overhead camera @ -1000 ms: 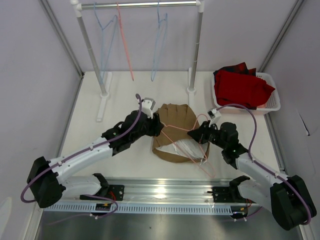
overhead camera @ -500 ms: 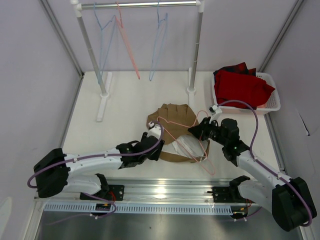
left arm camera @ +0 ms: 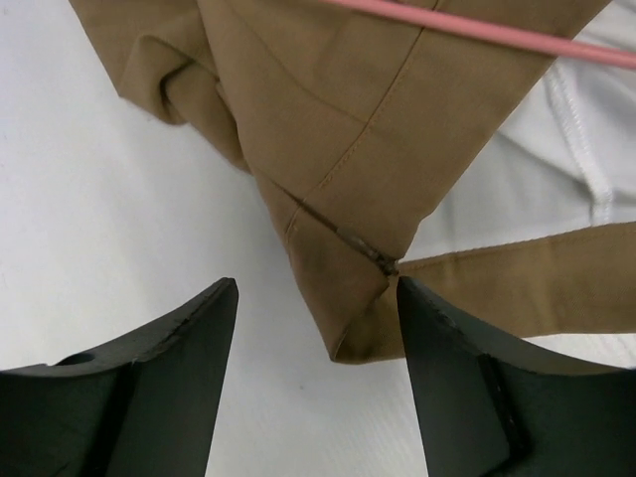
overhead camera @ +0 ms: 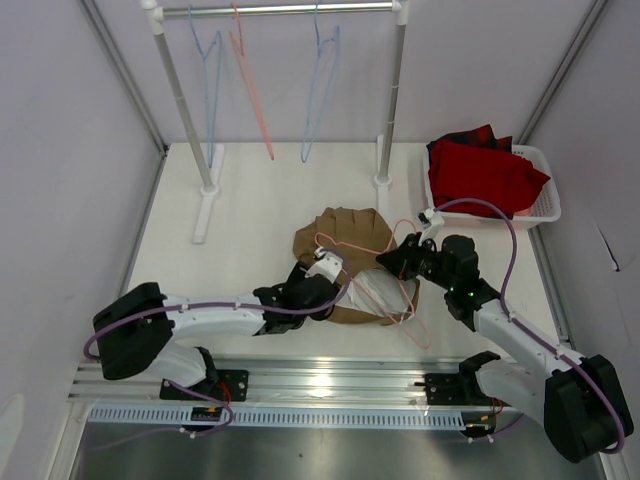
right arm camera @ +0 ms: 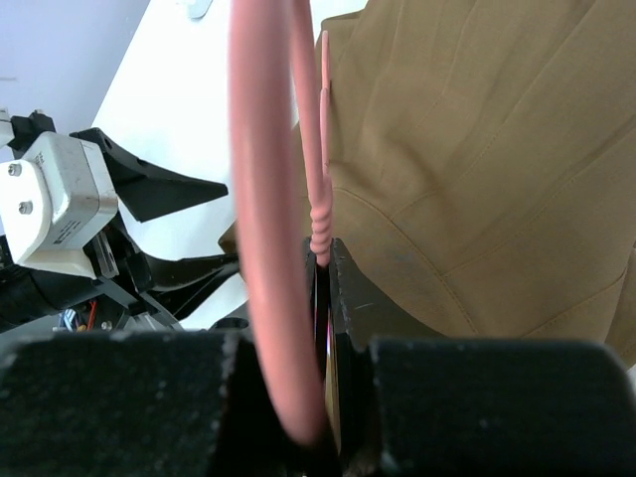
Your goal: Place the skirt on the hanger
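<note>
**Skirt flat on the surface, hanger held above it, one claw gripping and one open**

The tan-brown skirt (overhead camera: 345,250) lies crumpled at the middle of the white surface (overhead camera: 250,210), between the two arms, with its pale lining showing on the near side. The salmon-pink hanger (left arm camera: 497,32) is held above the skirt, and the cloth is not threaded onto it. The right claw (right arm camera: 323,298) is clamped tight on the hanger's wire at the skirt's right edge. The left claw (left arm camera: 316,328) hovers low at the skirt's near-left side with its jaws spread wide and nothing between them. A folded corner of the skirt sits just ahead of the gap, and bare surface shows beneath the fingers (left arm camera: 189,378). A white basket (overhead camera: 548,205) of red cloth stands at the far right.
</note>
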### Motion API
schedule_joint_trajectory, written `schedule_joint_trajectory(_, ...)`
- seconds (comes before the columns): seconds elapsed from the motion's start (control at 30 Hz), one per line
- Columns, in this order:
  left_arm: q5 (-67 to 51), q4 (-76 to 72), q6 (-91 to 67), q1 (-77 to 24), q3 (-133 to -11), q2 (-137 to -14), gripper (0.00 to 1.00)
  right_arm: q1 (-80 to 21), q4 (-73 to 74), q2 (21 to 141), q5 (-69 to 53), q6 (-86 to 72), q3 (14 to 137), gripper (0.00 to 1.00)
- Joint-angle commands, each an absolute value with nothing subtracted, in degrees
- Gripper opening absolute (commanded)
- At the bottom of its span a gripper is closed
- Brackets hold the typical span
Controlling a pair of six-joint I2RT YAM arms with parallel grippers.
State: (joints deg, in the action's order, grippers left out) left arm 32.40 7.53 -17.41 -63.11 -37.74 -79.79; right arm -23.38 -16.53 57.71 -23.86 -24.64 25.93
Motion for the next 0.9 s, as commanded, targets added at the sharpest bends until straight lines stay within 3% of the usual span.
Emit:
schedule_joint_trajectory(0.0,32.9,2.7,-14.0,-63.5,-39.9,-81.1,0.72,-22.9,-17.4,56.4,-23.8,-23.7,28.6,0.0)
schedule_joint_trajectory(0.3,36.9,-2.4,-11.3,-60.9,-42.5,-86.8,0.66,-23.0,-16.5,55.7,-24.2,-23.9,29.4,0.0)
schedule_joint_trajectory(0.4,33.9,-5.0,-11.8,-57.9,-41.3,-84.7,0.57,-22.9,-15.6,55.0,-24.2,-23.7,30.1,0.0)
schedule_joint_trajectory(0.6,23.7,-5.3,-17.4,-49.4,-41.1,-82.4,0.06,-22.9,-14.3,54.5,-24.3,-23.4,31.3,0.0)
schedule_joint_trajectory(0.67,19.4,-4.7,-19.2,-47.3,-41.3,-81.9,0.0,-22.9,-14.1,54.1,-24.7,-23.3,31.6,0.0)
schedule_joint_trajectory(0.87,5.8,-0.4,-24.6,-40.7,-46.2,-82.8,0.0,-22.9,-13.5,53.4,-26.7,-23.0,31.9,0.0)
